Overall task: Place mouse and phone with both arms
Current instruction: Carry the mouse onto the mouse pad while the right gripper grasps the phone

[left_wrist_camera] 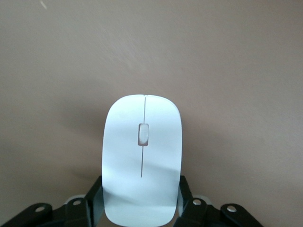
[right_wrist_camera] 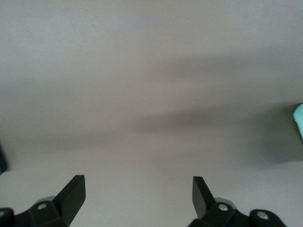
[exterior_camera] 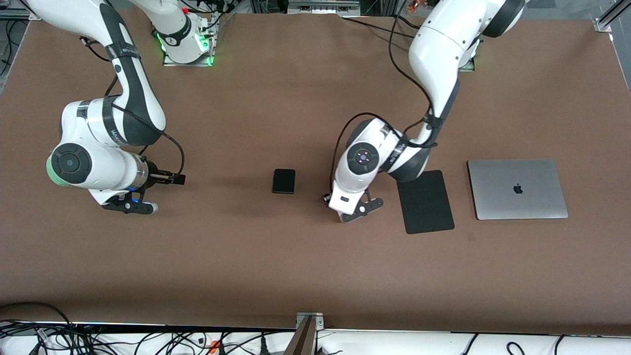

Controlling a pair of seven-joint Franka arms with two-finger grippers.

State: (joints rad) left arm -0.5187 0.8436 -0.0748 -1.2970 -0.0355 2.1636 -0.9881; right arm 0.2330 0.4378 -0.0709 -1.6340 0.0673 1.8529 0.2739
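A closed grey laptop point(exterior_camera: 517, 189) lies flat on the brown bench point(exterior_camera: 276, 256), toward the left arm's end, its logo facing up. A flat black mouse pad point(exterior_camera: 426, 201) lies just beside it, slightly skewed, on the side toward the bench's middle. Loose cables point(exterior_camera: 98, 340) run along the bench edge nearest the front camera

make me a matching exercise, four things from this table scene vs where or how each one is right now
Things:
1. mouse
2. phone
3. laptop
4. right gripper

States:
A. lid closed, at the left arm's end of the table
B. jaws open over bare table
C. clamped between the left gripper's jaws
D. lying flat on the table, between the two grippers

Pairs: 1-C, 2-D, 3-A, 4-B
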